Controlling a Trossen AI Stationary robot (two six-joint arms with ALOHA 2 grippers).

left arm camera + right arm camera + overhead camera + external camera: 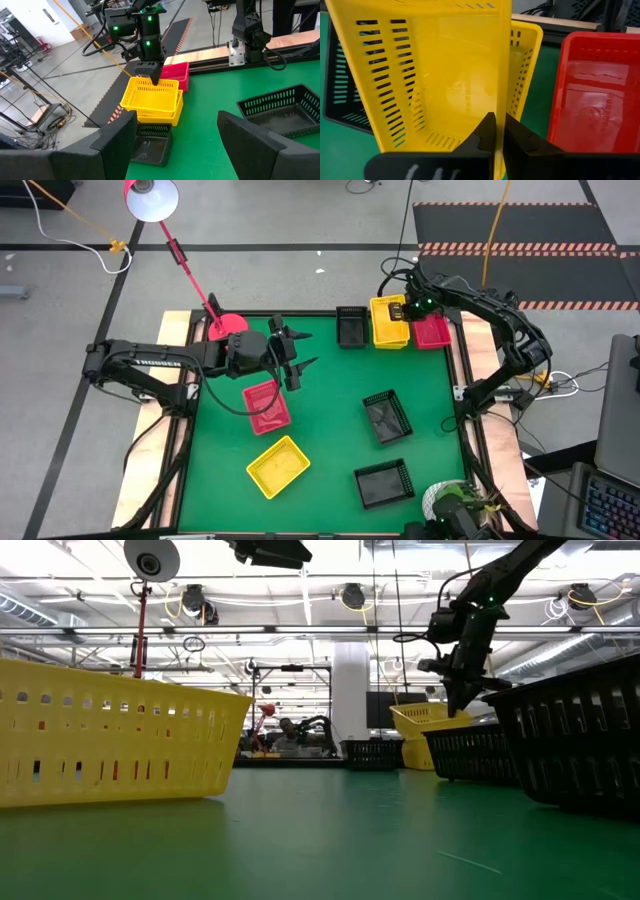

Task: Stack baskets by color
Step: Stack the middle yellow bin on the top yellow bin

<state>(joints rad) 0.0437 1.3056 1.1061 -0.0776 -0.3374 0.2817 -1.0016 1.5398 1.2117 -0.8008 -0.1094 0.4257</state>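
Observation:
At the table's far edge my right gripper [410, 309] is shut on a yellow basket [150, 93], tilted over a second yellow basket [167, 114]. A red basket [432, 331] lies on the table to their right and a black basket [351, 326] to their left. My left gripper [300, 356] hangs open above the table's left half, just beyond another red basket [267, 405]. A third yellow basket [278, 466] and two black baskets [386, 417] [384, 483] lie on the green mat. My right gripper pinches the upper yellow basket's long wall [503, 95], the one facing the red basket, at its rim, one finger inside and one outside. The fingers come from above, slanting down. The basket hangs tilted, its lower part over or in the second yellow basket [530, 47].
A red lamp stands with its round base [228, 325] at the table's far left corner, its arm reaching up to the shade [152, 198]. Wooden rails [478, 380] edge the mat. Open green mat [330, 390] lies in the middle.

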